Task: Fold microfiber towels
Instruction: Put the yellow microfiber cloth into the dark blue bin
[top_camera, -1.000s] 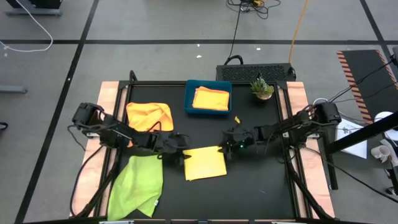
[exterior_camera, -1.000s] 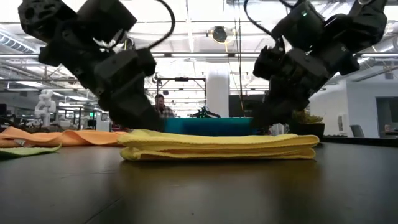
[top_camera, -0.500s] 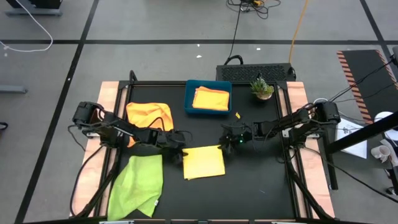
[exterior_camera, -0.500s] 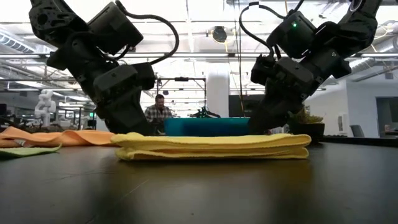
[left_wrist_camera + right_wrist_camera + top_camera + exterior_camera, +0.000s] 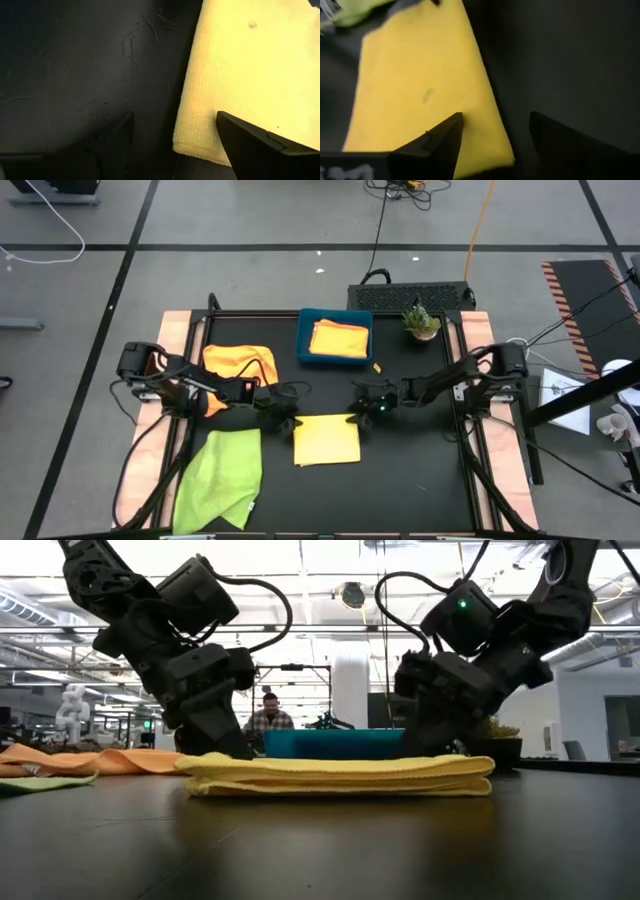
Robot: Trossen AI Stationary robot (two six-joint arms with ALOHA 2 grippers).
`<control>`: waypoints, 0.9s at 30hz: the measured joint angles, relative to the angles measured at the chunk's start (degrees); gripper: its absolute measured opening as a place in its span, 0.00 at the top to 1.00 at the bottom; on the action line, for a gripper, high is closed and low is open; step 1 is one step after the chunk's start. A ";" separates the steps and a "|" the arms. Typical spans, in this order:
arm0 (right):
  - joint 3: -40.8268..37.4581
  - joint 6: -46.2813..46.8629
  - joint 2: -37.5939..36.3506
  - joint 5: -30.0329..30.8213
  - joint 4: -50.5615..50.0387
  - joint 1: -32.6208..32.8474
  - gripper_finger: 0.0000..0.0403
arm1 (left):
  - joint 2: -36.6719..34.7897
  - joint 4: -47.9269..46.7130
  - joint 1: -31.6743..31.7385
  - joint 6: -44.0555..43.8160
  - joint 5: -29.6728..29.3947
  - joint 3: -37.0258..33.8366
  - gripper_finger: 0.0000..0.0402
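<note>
A folded yellow towel (image 5: 327, 440) lies flat on the black table near its middle. My left gripper (image 5: 284, 420) is open at the towel's far left corner (image 5: 200, 145), one finger over the cloth and one over bare table. My right gripper (image 5: 362, 412) is open at the far right corner (image 5: 502, 152), its fingers on either side of it. Whether any finger touches the cloth does not show. An orange towel (image 5: 240, 365) lies crumpled at the far left. A lime green towel (image 5: 225, 475) lies spread at the near left, part of it over the table's near edge.
A blue tray (image 5: 303, 340) at the far middle holds a folded orange-yellow towel (image 5: 340, 338). A small potted plant (image 5: 421, 323) stands at the far right. Bare table lies to the right of the yellow towel. A person (image 5: 268, 718) sits in the room beyond.
My right gripper has sunk toward the yellow towel's far right corner and moved a little toward the table's left. My left gripper has swung toward the far edge, to the towel's far left corner. The towel has slid slightly toward the table's left.
</note>
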 joint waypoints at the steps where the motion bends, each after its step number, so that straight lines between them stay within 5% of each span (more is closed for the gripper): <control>1: 0.00 0.38 0.88 -0.14 1.23 0.00 0.44 | 0.00 -0.25 -0.12 -0.04 0.04 0.00 0.29; 10: 0.00 0.35 2.62 -2.06 2.55 -0.04 0.54 | 0.09 -0.91 -2.01 0.13 -0.02 -0.06 0.41; 21: -0.11 -4.76 1.61 -6.35 0.77 -0.01 0.94 | 0.31 0.56 -2.03 9.30 1.55 -0.01 0.95; 27: -0.35 -8.13 -5.85 -6.89 -3.37 -0.21 0.98 | -0.09 -0.30 -0.17 15.93 2.06 3.56 0.98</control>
